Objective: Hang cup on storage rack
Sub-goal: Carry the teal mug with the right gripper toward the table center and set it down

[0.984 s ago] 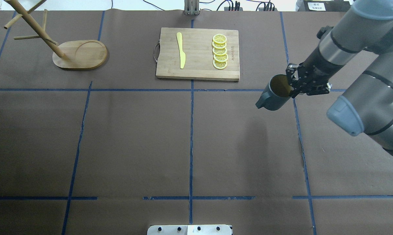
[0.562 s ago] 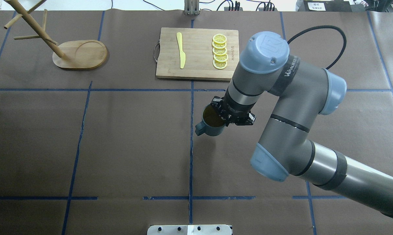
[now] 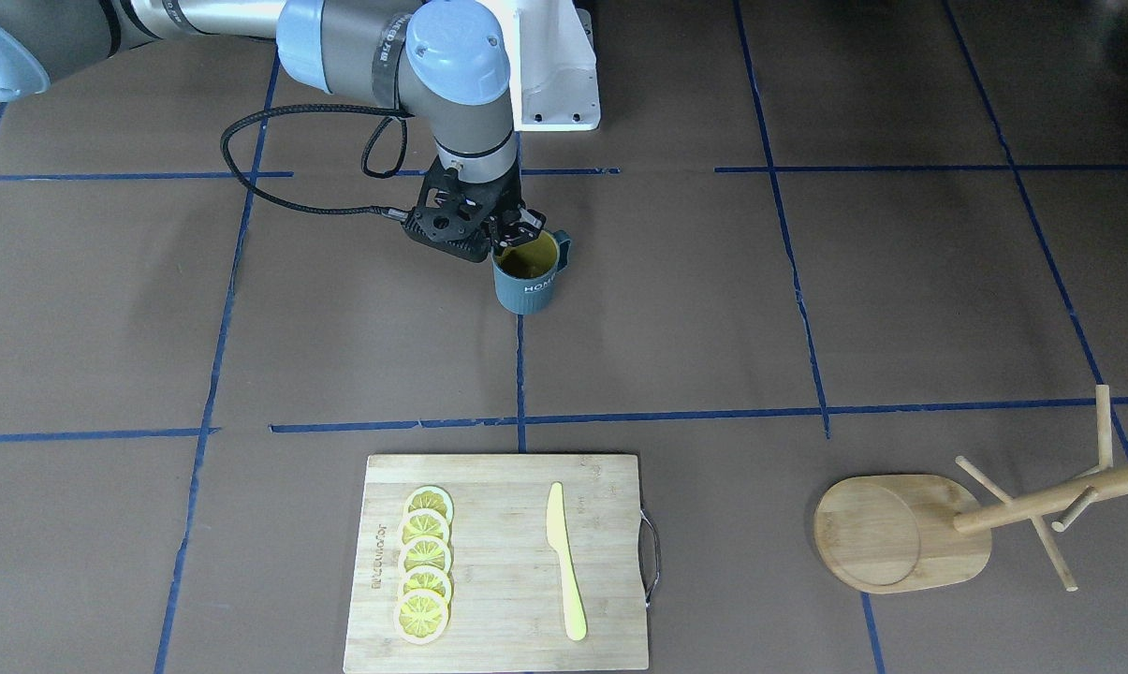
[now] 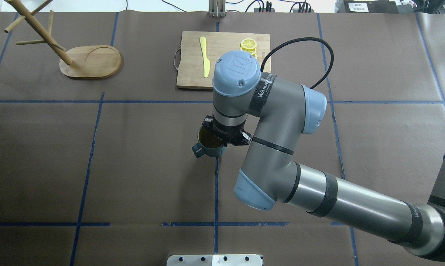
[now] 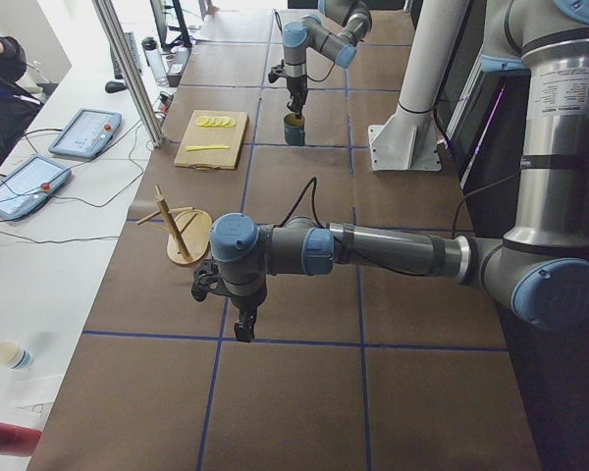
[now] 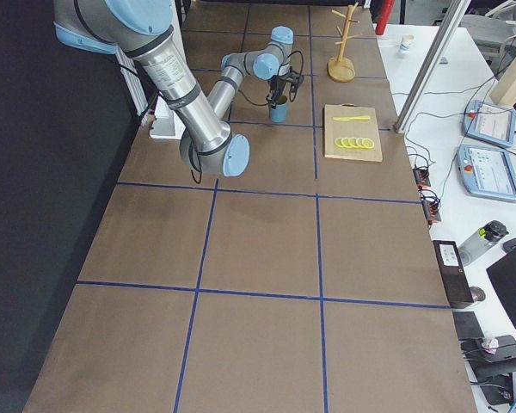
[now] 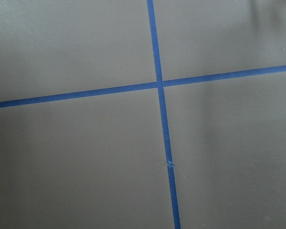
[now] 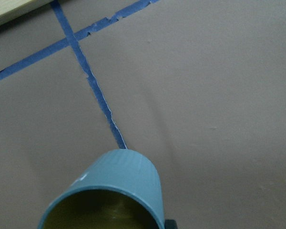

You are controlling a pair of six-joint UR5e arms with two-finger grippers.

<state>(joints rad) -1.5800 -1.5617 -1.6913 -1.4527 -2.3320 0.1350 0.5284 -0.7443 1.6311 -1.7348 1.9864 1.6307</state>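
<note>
The cup, dark blue-grey with a yellow inside and white "HOME" lettering, hangs upright from my right gripper, which is shut on its rim. It is low over the table's middle tape line, with its handle towards the robot's left. The right wrist view shows the cup's mouth. The storage rack, a light wooden mug tree with angled pegs, stands at the far left. My left gripper shows only in the exterior left view, near the rack; I cannot tell whether it is open or shut.
A bamboo cutting board lies at the far middle, with a yellow knife and lemon slices on it. It also shows in the front view. Blue tape lines cross the brown table cover.
My right arm has carried the cup from the table's right side leftwards and nearer the robot, to the middle tape line. The rack and board have not moved.
</note>
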